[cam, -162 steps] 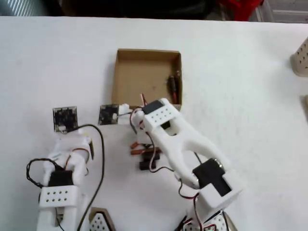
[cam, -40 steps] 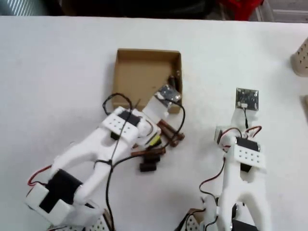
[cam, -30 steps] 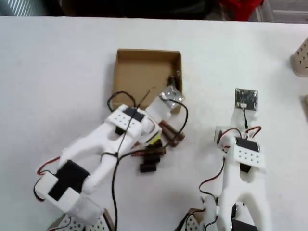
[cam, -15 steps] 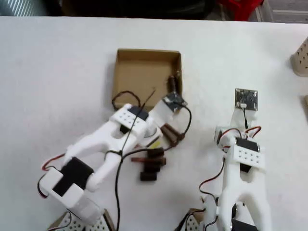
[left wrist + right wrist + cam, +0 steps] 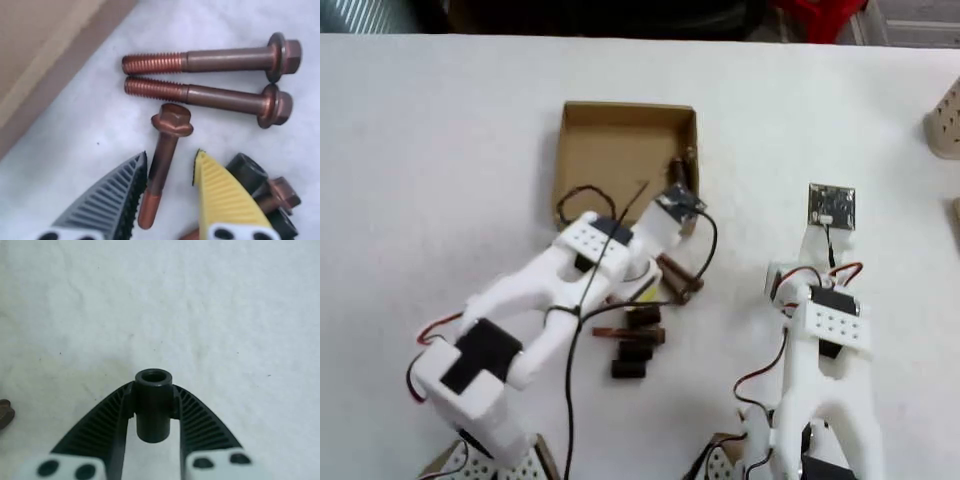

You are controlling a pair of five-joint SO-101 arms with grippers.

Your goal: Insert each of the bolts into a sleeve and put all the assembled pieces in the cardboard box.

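Observation:
Three copper bolts lie near the cardboard box (image 5: 625, 110). Two of these bolts (image 5: 210, 60) lie side by side. My left gripper (image 5: 170, 156) is open, its grey and yellow fingers on either side of the third bolt (image 5: 164, 150). In the high view the left arm (image 5: 570, 270) stretches to the bolts (image 5: 678, 275) by the box's front right corner. Black sleeves (image 5: 638, 350) lie just in front, one (image 5: 247, 172) behind the yellow finger. My right gripper (image 5: 152, 390) is shut on a black sleeve (image 5: 152, 405), over bare table at the right. An assembled piece (image 5: 678, 172) lies in the box.
The right arm (image 5: 830, 325) stands at the front right, well apart from the left arm. A beige perforated object (image 5: 945, 120) sits at the table's right edge. There is open white table to the left of the box and behind it.
Over five seconds the right arm left the middle for the right side, and the left arm came across to the bolts. In the last second the left gripper edged toward the box corner.

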